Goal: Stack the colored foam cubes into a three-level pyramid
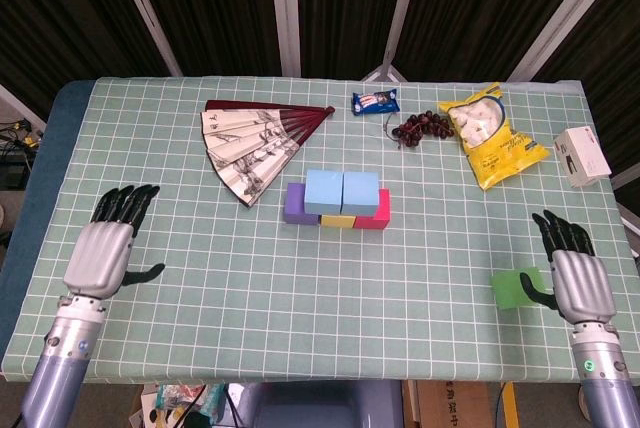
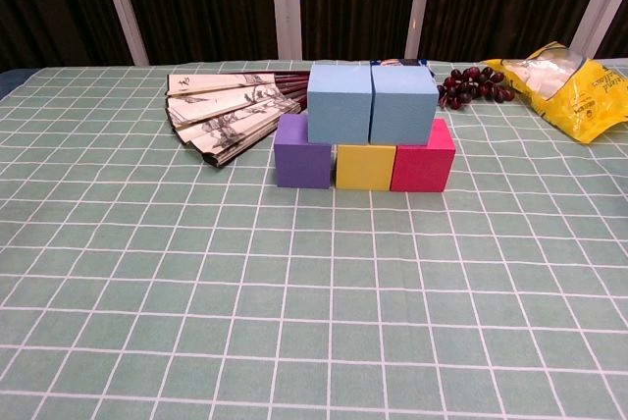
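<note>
A purple cube [image 1: 296, 202], a yellow cube [image 1: 334, 220] and a pink cube [image 1: 377, 210] form a row at the table's middle. Two light blue cubes [image 1: 343, 191] sit side by side on top of them; the chest view shows the same stack, with the blue pair [image 2: 372, 102] over the purple cube [image 2: 302, 152], yellow cube [image 2: 365, 167] and pink cube [image 2: 424, 157]. A green cube [image 1: 516, 288] lies alone near the front right. My right hand [image 1: 577, 274] hovers just right of it, fingers spread, thumb close to the cube. My left hand [image 1: 107, 247] is open at the front left, far from the stack.
A folding fan [image 1: 257, 139] lies behind the stack to the left. Along the back are a blue snack packet [image 1: 375, 102], dark grapes [image 1: 421, 127] and a yellow bag [image 1: 491, 136]. A white box [image 1: 583, 155] sits at the right edge.
</note>
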`<state>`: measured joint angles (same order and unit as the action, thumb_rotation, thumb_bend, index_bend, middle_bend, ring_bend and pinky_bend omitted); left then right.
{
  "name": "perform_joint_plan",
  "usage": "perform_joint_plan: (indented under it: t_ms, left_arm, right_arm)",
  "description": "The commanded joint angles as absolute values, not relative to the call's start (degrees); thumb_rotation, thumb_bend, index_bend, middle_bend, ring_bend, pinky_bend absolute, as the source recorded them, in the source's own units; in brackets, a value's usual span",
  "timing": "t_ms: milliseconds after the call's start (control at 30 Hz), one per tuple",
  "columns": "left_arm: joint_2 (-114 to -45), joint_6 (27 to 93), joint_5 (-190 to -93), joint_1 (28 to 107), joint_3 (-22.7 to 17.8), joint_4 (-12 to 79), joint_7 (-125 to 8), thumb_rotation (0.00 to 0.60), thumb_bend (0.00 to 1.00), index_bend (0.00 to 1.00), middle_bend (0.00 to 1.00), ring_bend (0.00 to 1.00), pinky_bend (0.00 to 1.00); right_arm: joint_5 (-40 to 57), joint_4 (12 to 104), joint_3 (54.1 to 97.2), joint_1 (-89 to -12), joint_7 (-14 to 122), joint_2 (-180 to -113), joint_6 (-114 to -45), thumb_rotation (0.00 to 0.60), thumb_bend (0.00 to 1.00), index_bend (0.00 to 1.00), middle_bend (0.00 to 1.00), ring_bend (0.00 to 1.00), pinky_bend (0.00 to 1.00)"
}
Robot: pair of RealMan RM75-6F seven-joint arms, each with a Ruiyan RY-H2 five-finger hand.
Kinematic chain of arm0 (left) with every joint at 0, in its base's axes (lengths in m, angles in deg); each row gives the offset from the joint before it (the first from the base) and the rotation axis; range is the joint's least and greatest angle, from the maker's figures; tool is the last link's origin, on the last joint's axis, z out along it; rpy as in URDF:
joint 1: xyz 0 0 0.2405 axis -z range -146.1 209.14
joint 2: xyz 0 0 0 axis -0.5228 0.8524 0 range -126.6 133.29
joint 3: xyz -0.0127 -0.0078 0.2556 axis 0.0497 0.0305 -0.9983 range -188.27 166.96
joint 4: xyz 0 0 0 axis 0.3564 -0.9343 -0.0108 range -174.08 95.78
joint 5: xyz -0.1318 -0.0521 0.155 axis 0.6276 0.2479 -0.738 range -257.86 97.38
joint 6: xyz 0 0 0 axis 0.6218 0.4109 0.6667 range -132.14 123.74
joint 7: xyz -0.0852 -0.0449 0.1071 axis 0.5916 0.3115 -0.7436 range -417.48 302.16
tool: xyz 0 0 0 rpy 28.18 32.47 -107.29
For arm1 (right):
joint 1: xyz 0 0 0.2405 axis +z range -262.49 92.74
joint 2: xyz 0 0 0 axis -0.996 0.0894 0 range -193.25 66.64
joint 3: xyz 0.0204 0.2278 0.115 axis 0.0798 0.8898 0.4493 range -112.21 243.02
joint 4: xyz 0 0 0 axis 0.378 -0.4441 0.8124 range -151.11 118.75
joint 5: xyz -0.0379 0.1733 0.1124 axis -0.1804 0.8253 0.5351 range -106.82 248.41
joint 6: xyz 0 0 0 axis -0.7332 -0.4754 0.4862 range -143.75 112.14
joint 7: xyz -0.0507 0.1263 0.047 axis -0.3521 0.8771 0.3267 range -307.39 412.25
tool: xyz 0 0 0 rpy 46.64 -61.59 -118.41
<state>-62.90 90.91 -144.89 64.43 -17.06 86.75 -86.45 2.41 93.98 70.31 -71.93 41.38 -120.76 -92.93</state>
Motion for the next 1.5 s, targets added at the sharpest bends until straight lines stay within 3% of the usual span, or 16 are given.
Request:
perform_joint_plan:
  t_ms: [33,600,867,1000,1367,1500]
  left_arm:
    - [-64.18,92.62,-148.64,60.74,-19.30,84.89,-85.29,0.600,0.10,0.00,0.05,0.06,0.02]
    - [-63.82,91.26,-154.70,55.13,-17.45,85.49,-86.54,0.600,0.08,0.00,0.05,0.06,0.02]
    - [-63.98,88.69,-153.85,54.04,-15.53,84.86,-86.89,0.600,0.07,0.00,0.05,0.06,0.02]
    - [-63.97,88.01,-154.10,53.51,-14.80,84.85,-87.00,0.600,0.08,0.00,0.05,0.06,0.02]
    - [-64.15,86.60,-154.96,52.00,-12.99,84.62,-87.37,0.600,0.08,0.00,0.05,0.06,0.02]
    - [-64.35,86.01,-154.99,51.60,-12.55,84.53,-87.85,0.600,0.08,0.00,0.05,0.06,0.02]
  right_arm:
    - [0.70,92.90,69.10,-73.10,41.94,-120.02,-93.52,0.600,0.38,0.00,0.00,0.00,0.00]
    - [-3.76,88.76,65.86,-73.26,37.73,-121.56,-90.44,0.600,0.38,0.00,0.00,0.00,0.00]
    - [-3.26,86.29,64.55,-71.58,36.62,-121.13,-84.62,0.600,0.38,0.00,0.00,0.00,0.00]
    - [-1.90,86.03,63.92,-70.58,34.97,-120.67,-81.47,0.600,0.29,0.00,0.00,0.00,0.00]
    - [1.24,83.82,64.40,-69.21,31.26,-122.16,-79.15,0.600,0.28,0.00,0.00,0.00,0.00]
    - [2.14,82.35,64.72,-68.70,32.32,-122.87,-77.78,0.600,0.28,0.00,0.05,0.00,0.00]
